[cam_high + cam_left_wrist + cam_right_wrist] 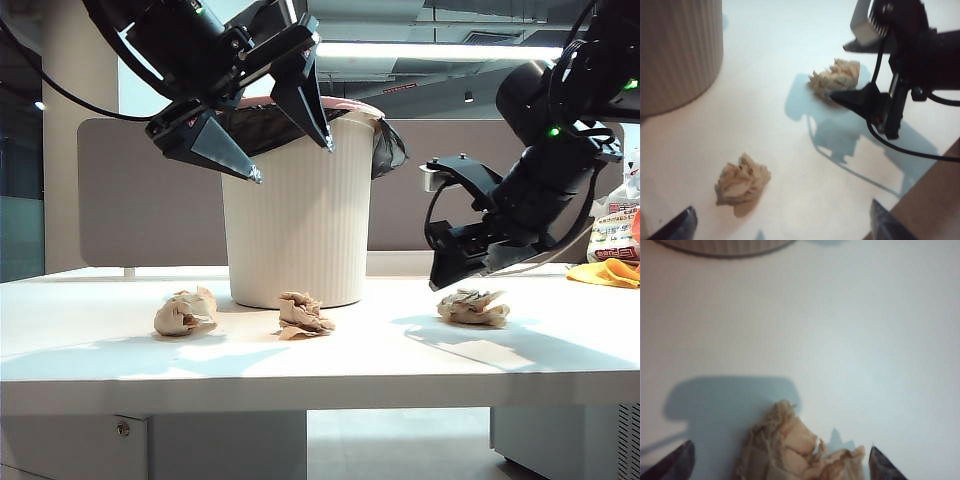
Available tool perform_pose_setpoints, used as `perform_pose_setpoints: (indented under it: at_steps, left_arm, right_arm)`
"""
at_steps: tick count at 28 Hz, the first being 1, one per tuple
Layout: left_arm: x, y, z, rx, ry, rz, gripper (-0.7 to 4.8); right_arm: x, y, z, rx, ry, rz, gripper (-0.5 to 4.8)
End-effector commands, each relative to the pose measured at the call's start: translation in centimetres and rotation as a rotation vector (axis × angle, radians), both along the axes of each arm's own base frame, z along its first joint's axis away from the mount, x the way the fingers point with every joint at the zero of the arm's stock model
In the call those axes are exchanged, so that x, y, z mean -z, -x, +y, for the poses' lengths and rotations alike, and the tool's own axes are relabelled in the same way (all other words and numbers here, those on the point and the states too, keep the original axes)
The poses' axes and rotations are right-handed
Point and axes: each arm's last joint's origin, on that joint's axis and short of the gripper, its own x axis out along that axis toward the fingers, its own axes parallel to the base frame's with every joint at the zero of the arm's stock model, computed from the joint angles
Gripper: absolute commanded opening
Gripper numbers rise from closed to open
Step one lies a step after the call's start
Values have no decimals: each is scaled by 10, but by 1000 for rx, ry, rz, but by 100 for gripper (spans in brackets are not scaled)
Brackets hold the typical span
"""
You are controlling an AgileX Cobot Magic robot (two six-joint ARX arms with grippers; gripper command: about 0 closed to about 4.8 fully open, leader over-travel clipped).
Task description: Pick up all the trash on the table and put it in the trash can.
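Trash is lying in three tan paper wads on the table (560, 345). One wad (185, 312) is sitting toward the exterior view's left, a second wad (303, 314) is resting just in front of the trash can (295, 220), and a third wad (473, 307) is lying well to the right. The right gripper (452, 272) is hanging just above that third wad with its jaws spread wide and holding nothing; its wrist view is showing the wad between the two tips. The left gripper (292, 160) is hovering high, beside the can's pink rim, jaws fully apart and gripping nothing. A yellow cloth (610, 272) is lying at the far right edge.
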Motion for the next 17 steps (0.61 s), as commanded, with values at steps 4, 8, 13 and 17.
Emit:
perform_pose_setpoints:
  at_steps: [4, 8, 13, 17]
  left_arm:
    - [-2, 1, 0, -3, 14, 3, 479]
    - [-2, 1, 1, -8, 5, 7, 479]
    - [-2, 2, 1, -8, 4, 11, 479]
    - [-2, 2, 1, -7, 5, 12, 479]
  right_arm:
    - [20, -5, 3, 16, -34, 61, 435]
    - [27, -7, 3, 46, -50, 76, 349]
    - [26, -7, 2, 57, -41, 74, 15]
    - [10, -2, 3, 49, -50, 49, -6]
